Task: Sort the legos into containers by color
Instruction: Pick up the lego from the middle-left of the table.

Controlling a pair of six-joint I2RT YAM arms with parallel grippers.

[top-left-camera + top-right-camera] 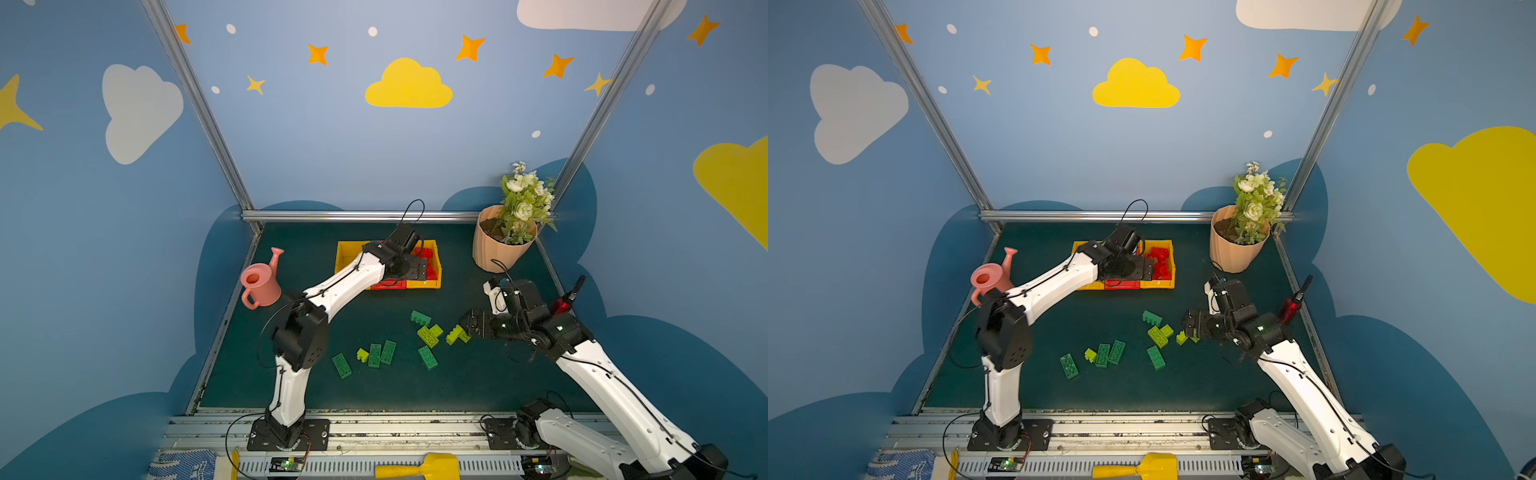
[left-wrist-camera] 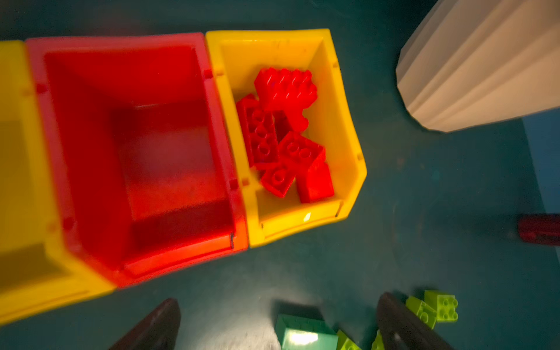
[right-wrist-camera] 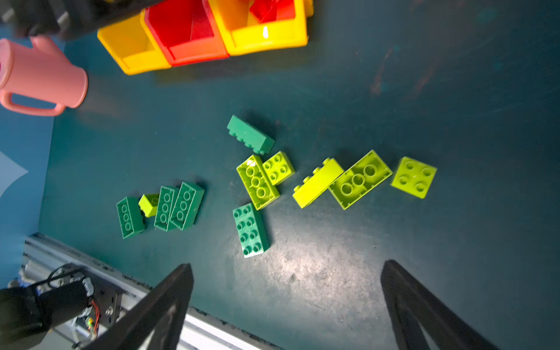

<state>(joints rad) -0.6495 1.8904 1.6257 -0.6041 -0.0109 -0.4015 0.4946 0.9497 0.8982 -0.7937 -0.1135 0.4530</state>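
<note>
Where the surface [image 1: 478,382] sits closest to the arm bases (call that 6 o'clock, back wall 12): three dark green legos [image 1: 374,355] flat in a bunch, a tiny lime lego [image 1: 362,354] tucked between them, a fourth dark green lego [image 1: 428,357] off toward 4.
Lime legos [image 3: 360,178]: loose cluster around 3 to 4 o'clock of centre, some studs up, some hollow side up; one more dark green brick [image 3: 250,135] on its side right behind them.
Right jaws: wide apart, nothing in them, fingers [image 3: 169,303] above the surface just beside that lime cluster, on its 3 o'clock side.
Tool [image 1: 565,301]: red and black, at the 3 o'clock edge past the right arm [image 1: 615,395].
Watering can [image 1: 259,284]: pink, 9 o'clock edge, spout toward 12.
Bins [image 3: 281,39]: three in a row at 12 o'clock, walls touching; yellow bin [image 2: 18,151] at the 9 end, red bin [image 2: 91,151] in the middle, second yellow bin [image 2: 339,133] at the 3 end.
Red legos [image 2: 288,133]: piled in that 3-end bin.
Left jaws: also apart, holding nothing; left arm [image 1: 345,282] reaches over the row, wrist above the red bin.
Flower pot [image 1: 498,253]: peach, ribbed, white flowers, back around 1 to 2 o'clock.
</note>
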